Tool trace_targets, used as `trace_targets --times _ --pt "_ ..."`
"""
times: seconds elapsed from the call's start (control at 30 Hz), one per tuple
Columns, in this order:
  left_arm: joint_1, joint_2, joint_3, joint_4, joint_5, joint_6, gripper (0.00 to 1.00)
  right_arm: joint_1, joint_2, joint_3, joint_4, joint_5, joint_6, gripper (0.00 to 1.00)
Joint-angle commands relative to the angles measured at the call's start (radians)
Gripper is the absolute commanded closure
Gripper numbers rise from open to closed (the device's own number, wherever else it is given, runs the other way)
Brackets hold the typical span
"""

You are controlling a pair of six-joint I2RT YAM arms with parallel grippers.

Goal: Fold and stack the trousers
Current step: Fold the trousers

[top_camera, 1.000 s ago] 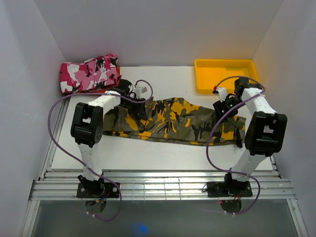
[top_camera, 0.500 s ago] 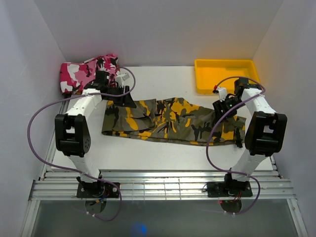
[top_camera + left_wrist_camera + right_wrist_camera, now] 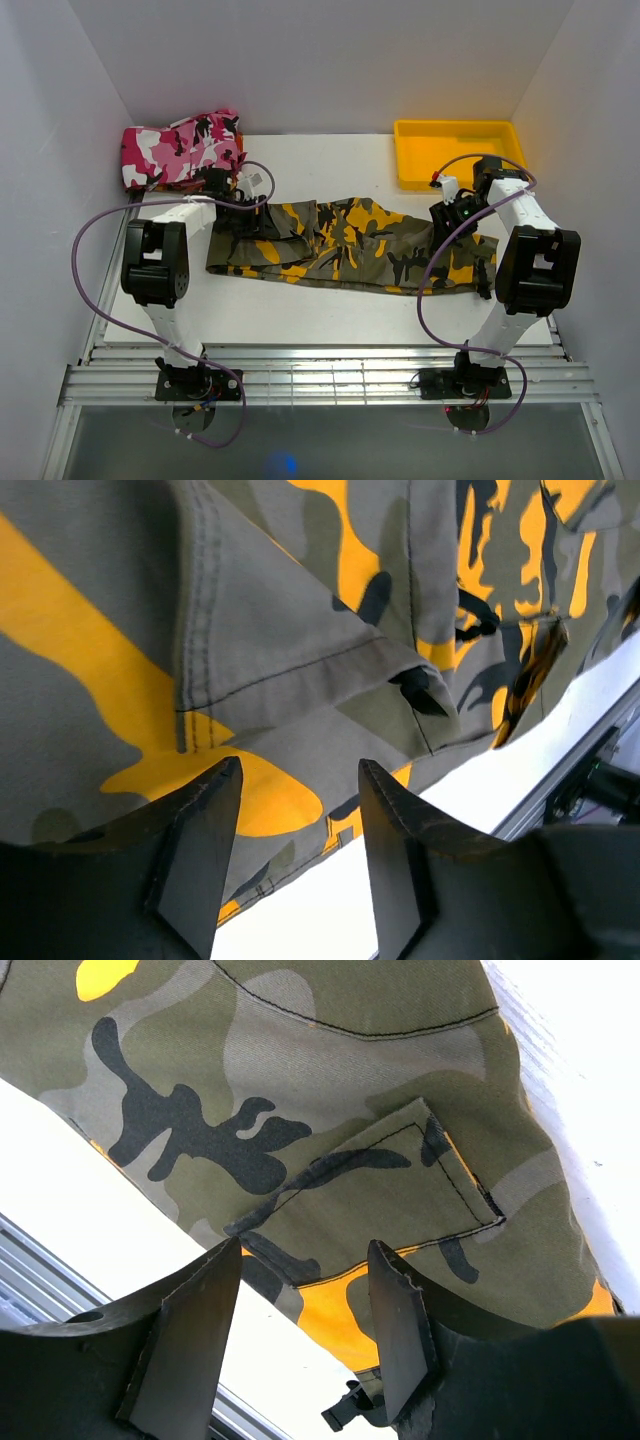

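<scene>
Okay, trousers (image 3: 350, 245) lay stretched in a long strip across the bench (image 3: 300, 315). Left gripper (image 3: 295, 770) hung over their left end, jaws apart, nothing between them. Right gripper (image 3: 300, 1250) hung over the right end by a pocket, likewise open and empty. Pink camo garment (image 3: 180, 150) sat back left, yellow tray (image 3: 458, 155) back right.

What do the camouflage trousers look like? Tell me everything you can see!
The trousers are woven cloth in olive green, yellow-orange and black patches, with stitched seams and a sewn-on pocket. They lie flat in a long folded band across the white table, running left to right, and are a bit rumpled at the left end. The left gripper and right gripper hover over the two ends with jaws open, holding nothing.
</scene>
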State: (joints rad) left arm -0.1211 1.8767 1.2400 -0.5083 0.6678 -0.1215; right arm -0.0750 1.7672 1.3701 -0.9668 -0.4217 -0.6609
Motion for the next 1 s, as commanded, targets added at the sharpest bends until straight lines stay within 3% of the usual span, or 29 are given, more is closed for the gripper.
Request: trace_targets --times 0.0,0.03,0.1,0.33,0.57,0.7,0.83,0.9,0.93,0.97 --pt "0.003 -0.066 -0.034 0.12 -0.048 -0.084 0.34 0.006 -0.029 -0.003 0.002 -0.005 -0.006 0.41" --pt "0.003 -0.077 -0.063 0.157 -0.066 -0.092 0.27 0.006 -0.031 -0.005 0.003 -0.003 -0.008 0.4" --pt "0.003 -0.094 -0.08 0.172 -0.108 -0.112 0.25 0.006 -0.032 -0.005 0.0 -0.003 -0.011 0.4" --pt "0.005 -0.056 -0.07 0.221 -0.113 -0.139 0.28 0.006 -0.029 0.0 -0.003 0.0 -0.017 0.4" --pt "-0.024 0.021 0.021 0.264 0.143 -0.173 0.43 0.006 -0.028 -0.005 -0.003 0.003 -0.02 0.4" --pt "-0.078 0.082 0.094 0.336 0.246 -0.236 0.43 0.006 -0.02 0.001 0.0 -0.002 -0.014 0.4" --pt "-0.121 0.148 0.212 0.379 0.341 -0.3 0.34 0.006 -0.018 0.0 0.004 -0.003 -0.009 0.4" --pt "-0.137 0.134 0.231 0.341 0.302 -0.247 0.33 0.006 -0.026 -0.005 0.002 0.0 -0.011 0.4" --pt "-0.143 0.107 0.24 0.238 0.264 -0.195 0.33 0.006 -0.031 -0.011 0.003 0.003 -0.012 0.4" --pt "-0.162 0.089 0.254 0.184 0.14 -0.064 0.37 0.006 -0.035 -0.017 0.004 0.006 -0.014 0.41"
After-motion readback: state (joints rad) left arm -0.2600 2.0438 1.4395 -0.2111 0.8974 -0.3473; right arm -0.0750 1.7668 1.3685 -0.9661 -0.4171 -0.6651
